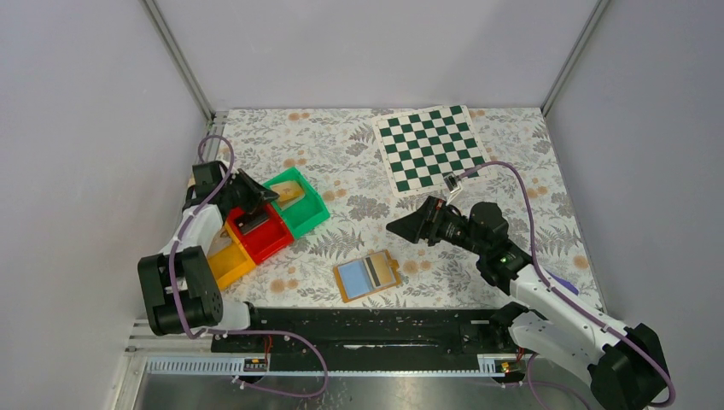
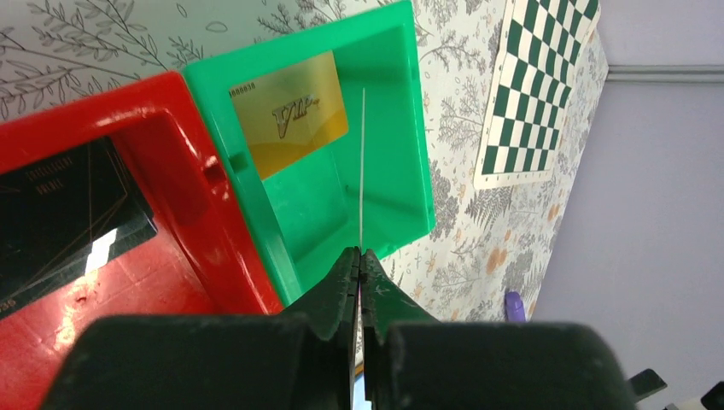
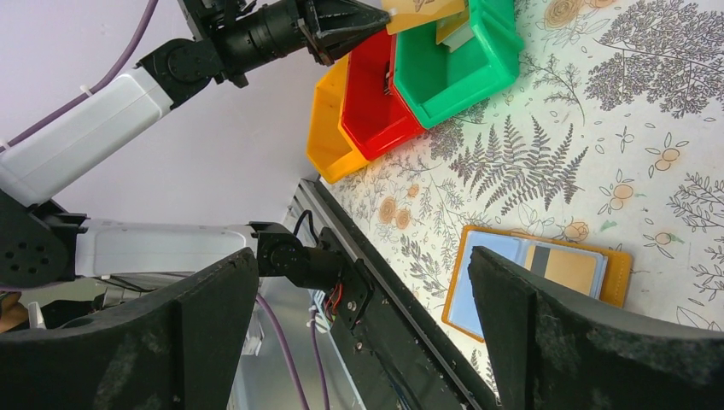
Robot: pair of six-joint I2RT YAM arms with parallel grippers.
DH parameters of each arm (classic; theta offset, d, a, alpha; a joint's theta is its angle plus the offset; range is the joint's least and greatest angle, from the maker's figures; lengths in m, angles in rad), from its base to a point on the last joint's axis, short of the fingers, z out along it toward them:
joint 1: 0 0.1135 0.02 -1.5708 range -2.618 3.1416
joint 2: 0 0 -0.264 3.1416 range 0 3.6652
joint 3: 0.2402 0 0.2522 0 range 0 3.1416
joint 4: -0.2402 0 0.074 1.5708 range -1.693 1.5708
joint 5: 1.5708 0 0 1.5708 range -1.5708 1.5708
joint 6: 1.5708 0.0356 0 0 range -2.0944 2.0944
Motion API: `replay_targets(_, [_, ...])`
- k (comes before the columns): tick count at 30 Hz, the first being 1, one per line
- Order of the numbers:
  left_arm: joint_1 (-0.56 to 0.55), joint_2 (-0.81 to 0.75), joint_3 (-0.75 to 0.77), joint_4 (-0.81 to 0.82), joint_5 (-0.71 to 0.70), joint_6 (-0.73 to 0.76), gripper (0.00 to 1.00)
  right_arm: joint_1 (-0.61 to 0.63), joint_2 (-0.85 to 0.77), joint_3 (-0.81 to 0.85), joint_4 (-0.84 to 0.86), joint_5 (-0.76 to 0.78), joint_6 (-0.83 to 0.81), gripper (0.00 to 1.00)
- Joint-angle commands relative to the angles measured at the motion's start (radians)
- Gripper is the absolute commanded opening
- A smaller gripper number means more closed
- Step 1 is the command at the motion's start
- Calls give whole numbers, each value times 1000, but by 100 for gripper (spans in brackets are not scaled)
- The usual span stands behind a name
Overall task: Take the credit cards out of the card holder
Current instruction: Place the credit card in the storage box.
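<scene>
The card holder (image 1: 367, 276) lies open at the front of the bench (image 1: 341, 162), with one tan card (image 3: 570, 266) left inside. From the left: your left hand (image 2: 360, 260) is pinched tight on a card (image 3: 427, 13) above the green bin (image 1: 318, 213), which already has a gold card (image 2: 290, 111). The red bin (image 2: 205, 213) has a black card (image 2: 60, 222). Your right hand (image 1: 397, 227) hovers wide open and empty, just right of the holder. Nothing looks in the way; the chessboard (image 1: 427, 147) sits well back.

Overhead view of table (image 1: 341, 154), both wrist views share green bin (image 2: 384, 171), left close, right far
</scene>
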Motion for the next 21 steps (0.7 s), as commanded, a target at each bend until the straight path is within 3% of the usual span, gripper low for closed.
replay_targets(1, [1,42,58,71,-31,-44,0,-7,-15,36,9,-11,-12,99])
replay_targets(21, [-50,197,136,138,-113,-67,0,-9,-31,59,-36,-19,-48,99])
